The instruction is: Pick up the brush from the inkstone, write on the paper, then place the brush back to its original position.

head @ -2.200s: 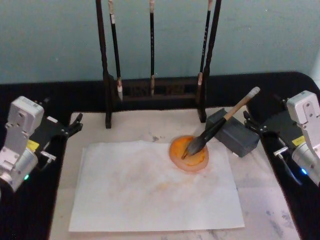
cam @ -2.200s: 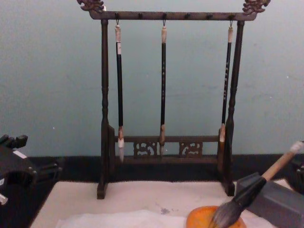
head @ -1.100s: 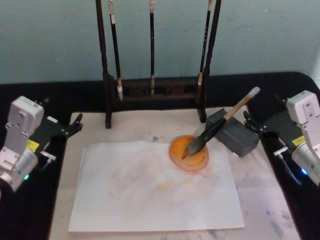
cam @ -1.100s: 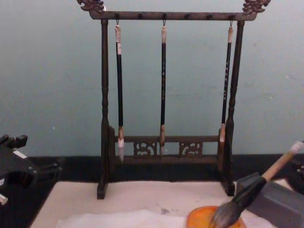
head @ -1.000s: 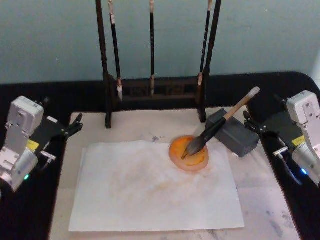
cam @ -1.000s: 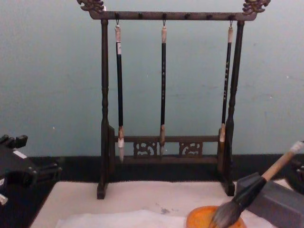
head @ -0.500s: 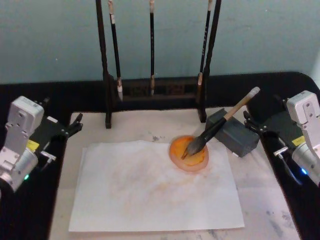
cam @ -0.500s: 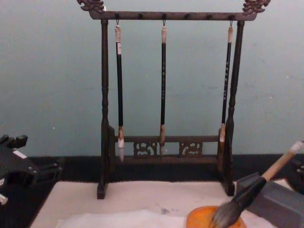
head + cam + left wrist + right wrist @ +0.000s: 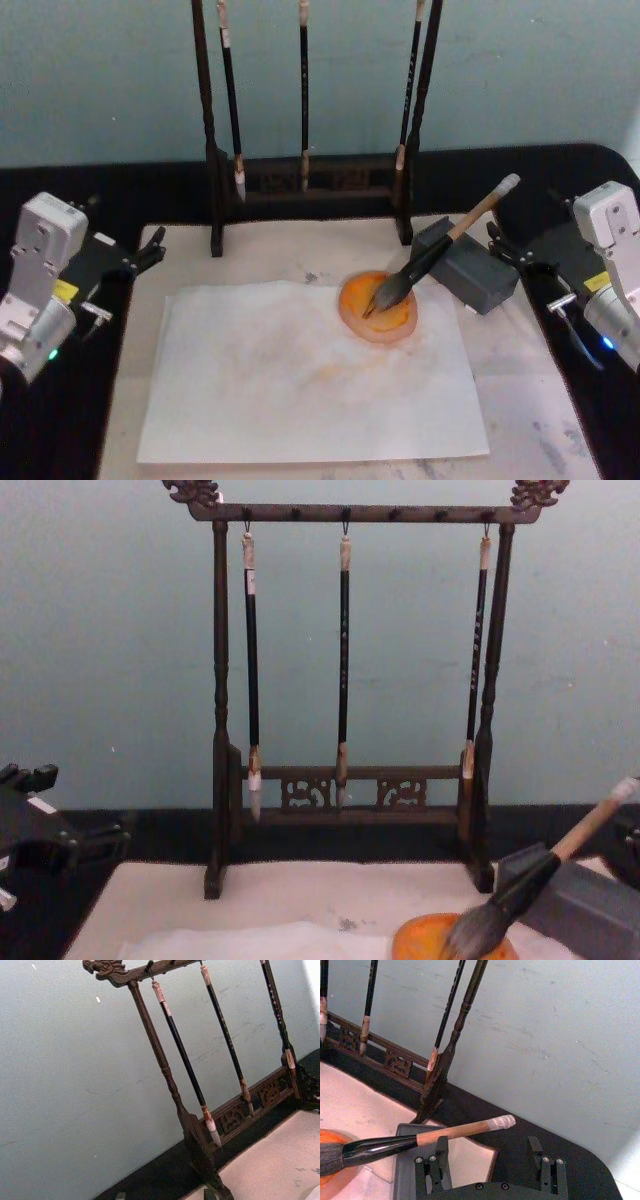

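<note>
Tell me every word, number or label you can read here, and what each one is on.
No text here can be read.
Pale marks down the black handles of the hanging brushes: too small to read.
Left yellow sticker, on the left arm: blurred, unreadable.
Right yellow sticker, on the right arm: blurred, unreadable.
The paper: faint smudges, no writing.
</note>
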You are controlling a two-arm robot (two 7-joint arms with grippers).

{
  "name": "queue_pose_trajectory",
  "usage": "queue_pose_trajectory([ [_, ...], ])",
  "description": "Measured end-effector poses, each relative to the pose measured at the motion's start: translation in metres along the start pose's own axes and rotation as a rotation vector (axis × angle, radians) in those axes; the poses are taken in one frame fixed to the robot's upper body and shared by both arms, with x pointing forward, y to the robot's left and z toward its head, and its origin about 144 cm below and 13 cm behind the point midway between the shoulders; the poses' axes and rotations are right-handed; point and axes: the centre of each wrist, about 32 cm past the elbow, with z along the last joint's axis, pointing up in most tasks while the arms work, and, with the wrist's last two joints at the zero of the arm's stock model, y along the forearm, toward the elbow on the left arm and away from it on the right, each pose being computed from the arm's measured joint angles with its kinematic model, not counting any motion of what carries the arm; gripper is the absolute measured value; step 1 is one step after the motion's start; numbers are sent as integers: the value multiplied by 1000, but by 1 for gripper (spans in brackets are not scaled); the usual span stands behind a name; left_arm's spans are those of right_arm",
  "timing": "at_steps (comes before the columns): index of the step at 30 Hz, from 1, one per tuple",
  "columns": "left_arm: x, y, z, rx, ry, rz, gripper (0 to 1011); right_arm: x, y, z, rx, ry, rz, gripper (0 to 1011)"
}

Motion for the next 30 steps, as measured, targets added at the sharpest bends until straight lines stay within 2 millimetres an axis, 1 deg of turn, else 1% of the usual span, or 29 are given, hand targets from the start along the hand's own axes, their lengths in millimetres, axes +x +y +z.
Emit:
queue_pose_trajectory([
  [23,0,0,0,0,0,0,1010,1,1,3,3,22,14,1000],
  [26,0,0,0,0,0,0,1010,3,0,4,1,65,23,1000],
  [29,0,0,0,0,0,0,1010,8,0,6,-8,179,46,1000],
  [30,0,0,0,0,0,0,1010,8,0,6,-8,179,46,1000],
])
